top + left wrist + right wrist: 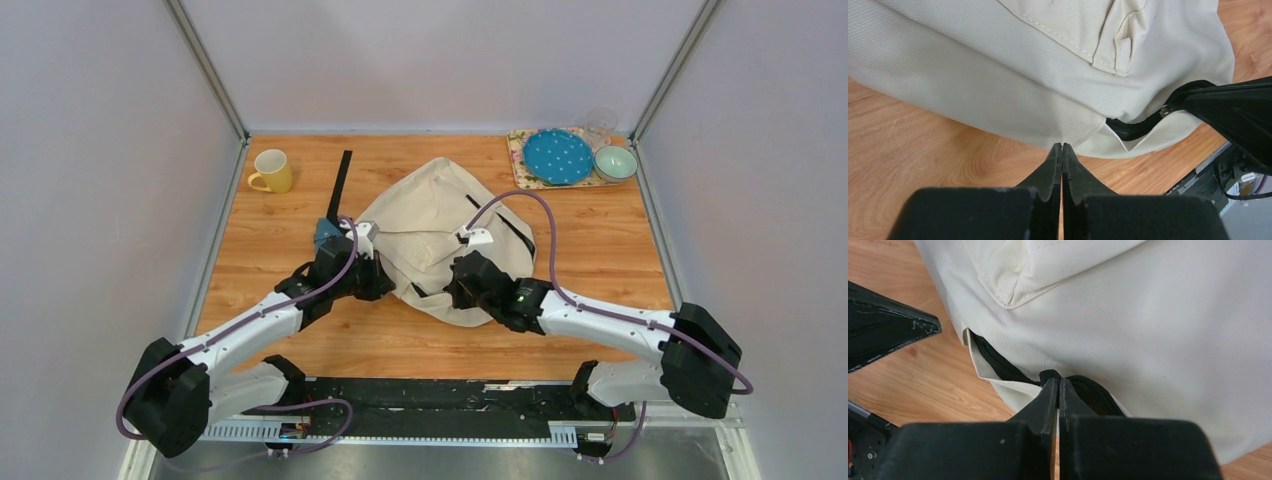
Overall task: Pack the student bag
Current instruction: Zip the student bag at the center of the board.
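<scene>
The cream bag (430, 215) lies flat in the middle of the wooden table (600, 260), with its near edge between the two arms. The left gripper (1062, 146) sits at the bag's near left edge, jaws pressed together with no gap, and seems to pinch a fold of the cream hem just beside the end of the black zipper (993, 360). The right gripper (1058, 381) is at the near right edge, jaws closed on a black zipper tab (1049, 374). A yellow mug (272, 171) stands far left. Far right, a tray (517, 160) carries a blue plate (558, 157), with a bowl (615, 162) and a glass (601, 125) beside it.
</scene>
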Controlling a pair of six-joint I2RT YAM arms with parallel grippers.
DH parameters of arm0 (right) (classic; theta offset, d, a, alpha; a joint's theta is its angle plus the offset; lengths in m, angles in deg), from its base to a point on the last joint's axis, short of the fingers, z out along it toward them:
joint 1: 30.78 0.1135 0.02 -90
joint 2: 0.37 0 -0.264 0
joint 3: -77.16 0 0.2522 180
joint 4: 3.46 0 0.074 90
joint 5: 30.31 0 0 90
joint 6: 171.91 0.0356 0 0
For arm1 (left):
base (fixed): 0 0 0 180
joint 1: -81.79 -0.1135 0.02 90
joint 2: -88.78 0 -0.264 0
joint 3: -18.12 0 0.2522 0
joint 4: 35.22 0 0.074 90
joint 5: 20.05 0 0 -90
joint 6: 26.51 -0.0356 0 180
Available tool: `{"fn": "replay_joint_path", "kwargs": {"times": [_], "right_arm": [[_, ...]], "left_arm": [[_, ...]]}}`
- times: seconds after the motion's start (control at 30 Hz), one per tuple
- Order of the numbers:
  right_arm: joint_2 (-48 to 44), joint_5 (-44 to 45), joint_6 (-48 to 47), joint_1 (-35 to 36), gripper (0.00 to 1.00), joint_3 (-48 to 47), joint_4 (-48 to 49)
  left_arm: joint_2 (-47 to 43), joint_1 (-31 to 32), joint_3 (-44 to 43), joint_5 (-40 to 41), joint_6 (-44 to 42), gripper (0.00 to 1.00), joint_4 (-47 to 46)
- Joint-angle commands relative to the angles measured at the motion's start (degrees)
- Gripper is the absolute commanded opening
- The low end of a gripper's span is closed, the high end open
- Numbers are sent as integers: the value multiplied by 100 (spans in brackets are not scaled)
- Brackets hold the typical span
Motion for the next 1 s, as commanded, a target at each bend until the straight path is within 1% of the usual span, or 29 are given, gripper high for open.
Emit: {"fn": "replay_joint_path", "kwargs": {"times": [0.0, 0.1, 0.17, 0.23, 0.27, 0.3, 0.33, 0.43, 0.53, 0.67, 0.7, 0.83, 0.97], "right_arm": [[355, -534, 244, -25, 0, 107, 226], [505, -780, 332, -17, 0, 239, 331], [479, -877, 359, -17, 0, 309, 340], [374, -886, 402, -17, 0, 362, 332], [251, -895, 411, -17, 0, 406, 323], [207, -895, 420, -17, 0, 424, 305], [163, -904, 438, -17, 0, 424, 288], [-13, -930, 482, -17, 0, 459, 226], [-189, -930, 569, -17, 0, 538, 235], [-321, -922, 649, -8, 0, 600, 209], [-347, -939, 666, -8, 0, 609, 208], [-444, -948, 728, 27, 0, 696, 252], [-400, -1009, 763, 71, 0, 740, 279]], "left_arm": [[-160, 15, 66, -300, 68, 0, -389], [-203, 6, 110, -458, 173, 0, -485], [-247, 6, 145, -747, 270, 16, -599], [-317, 6, 276, -950, 647, 35, -1108], [-335, 6, 347, -1212, 814, 41, -1336], [-318, 41, 513, -1319, 1199, 47, -1817], [-283, 58, 584, -1390, 1385, 52, -1969], [-99, 286, 716, -1347, 1738, 59, -2121], [112, 558, 804, -1119, 2019, 61, -2067], [323, 639, 1077, -908, 2458, 64, -2506], [472, 630, 1042, -881, 2459, 67, -2516], [877, 656, 778, -890, 2424, 67, -2331], [1193, 665, 700, -793, 2564, 68, -2673]]}}
